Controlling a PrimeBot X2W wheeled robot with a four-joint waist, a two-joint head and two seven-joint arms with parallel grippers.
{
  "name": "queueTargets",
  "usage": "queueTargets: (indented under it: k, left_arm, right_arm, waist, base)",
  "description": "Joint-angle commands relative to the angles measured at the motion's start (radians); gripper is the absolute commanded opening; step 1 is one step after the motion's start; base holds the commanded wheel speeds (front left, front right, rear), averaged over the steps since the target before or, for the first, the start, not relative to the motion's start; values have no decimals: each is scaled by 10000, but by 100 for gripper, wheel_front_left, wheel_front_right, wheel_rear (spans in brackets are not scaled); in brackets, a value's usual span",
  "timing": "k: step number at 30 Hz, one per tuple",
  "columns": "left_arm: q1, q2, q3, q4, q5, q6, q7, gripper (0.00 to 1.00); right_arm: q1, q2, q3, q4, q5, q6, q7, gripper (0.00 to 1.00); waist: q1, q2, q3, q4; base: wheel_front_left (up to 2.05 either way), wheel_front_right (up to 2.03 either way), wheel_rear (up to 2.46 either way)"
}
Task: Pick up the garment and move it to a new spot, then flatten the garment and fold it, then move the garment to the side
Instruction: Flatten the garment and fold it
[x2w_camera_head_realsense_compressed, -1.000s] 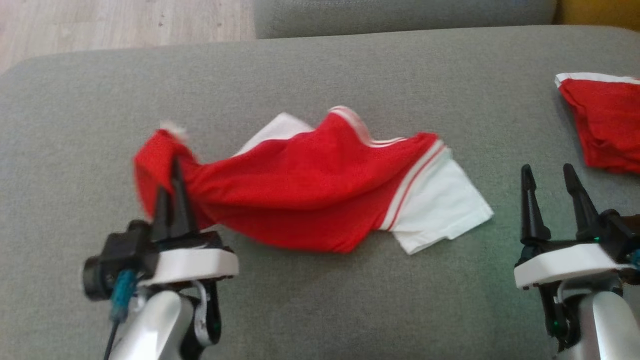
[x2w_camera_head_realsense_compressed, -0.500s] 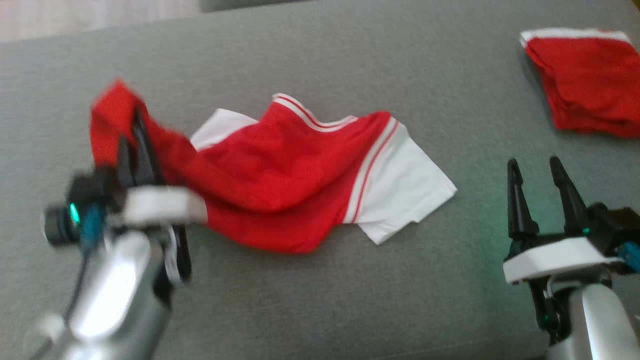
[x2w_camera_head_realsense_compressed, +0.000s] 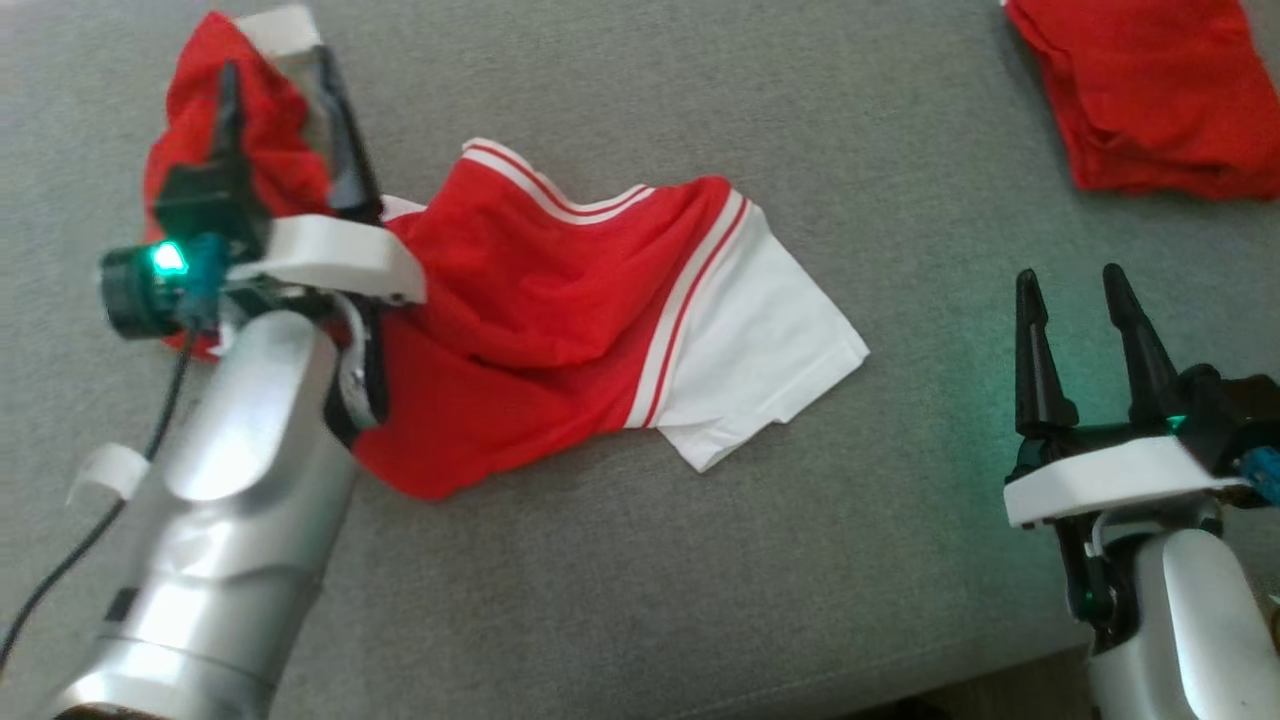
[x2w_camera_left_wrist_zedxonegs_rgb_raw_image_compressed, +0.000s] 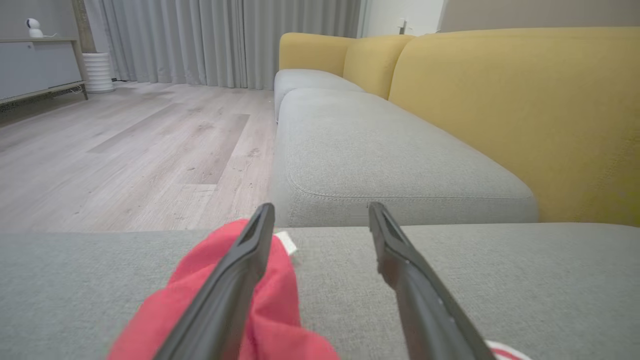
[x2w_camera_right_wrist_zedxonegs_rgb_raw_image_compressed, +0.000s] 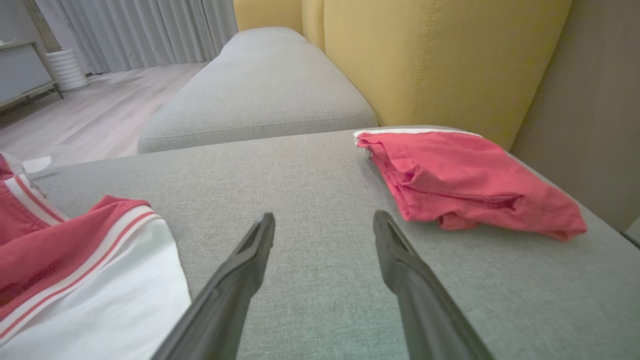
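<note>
The shirt (x2w_camera_head_realsense_compressed: 560, 300) lies crumpled on the grey cushion (x2w_camera_head_realsense_compressed: 600, 600), left of the cushion's middle. Its long axis slants from a bunched red end near the cushion's far left down to a white sleeve (x2w_camera_head_realsense_compressed: 760, 350) nearer the cushion's middle.

The left gripper (x2w_camera_head_realsense_compressed: 277, 62) stands over that bunched end with its fingers spread wide. Red cloth leans against one finger, but nothing is pinched between them.

The right gripper (x2w_camera_head_realsense_compressed: 1068, 275) is equally wide open and holds nothing. It hovers over bare cushion, well apart from the sleeve, with a folded red cloth (x2w_camera_head_realsense_compressed: 1150, 100) at the cushion's far right corner.

Flattening likely needs both ends pulled apart along that slant. Each arm is nearer its own end, and the right has farther to reach.
</note>
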Motion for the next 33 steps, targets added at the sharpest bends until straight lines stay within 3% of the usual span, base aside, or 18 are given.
queueTargets:
  k: [1, 4, 7, 15, 20, 29, 33]
  left_arm:
    - [-357, 153, 188, -110, -8, -208, -145, 100]
    - [-132, -55, -50, -9, -64, -700, -288, 100]
    - [427, -201, -131, -289, -200, -877, -349, 100]
    - [3309, -182, 30, -1365, -910, -438, -162, 100]
    - [3893, -145, -45, -1481, -1199, -501, 236, 100]
    - [3759, -512, -223, -1623, -1936, -1190, 981, 100]
    - [3669, -485, -315, -1270, -2037, -1153, 1453, 100]
  right_arm:
    - [-226, -57, 217, -258, -18, -7, -137, 100]
    - [-213, -57, 213, -187, -39, -7, -154, 100]
    - [-138, -57, 202, -141, -50, -7, -137, 100]
    - [267, -56, 143, -153, -55, -7, 51, 100]
    - [314, -56, 202, -264, -51, -7, 163, 100]
    - [292, -56, 216, -340, -94, -7, 247, 100]
    - [268, -56, 211, -342, -98, -7, 245, 100]
  waist:
    - [-4, 0, -80, 167]
    - [-4, 0, -411, 552]
    - [-4, 0, -776, 881]
    - [-4, 0, -1603, 1656]
    - [-4, 0, -1616, 1695]
    - [-4, 0, -1364, 1377]
    - [-4, 0, -1283, 1194]
  base:
    - [0, 0, 0]
    - [0, 0, 0]
    - [0, 0, 0]
    - [0, 0, 0]
    - [0, 0, 0]
    - [0, 0, 0]
    - [0, 0, 0]
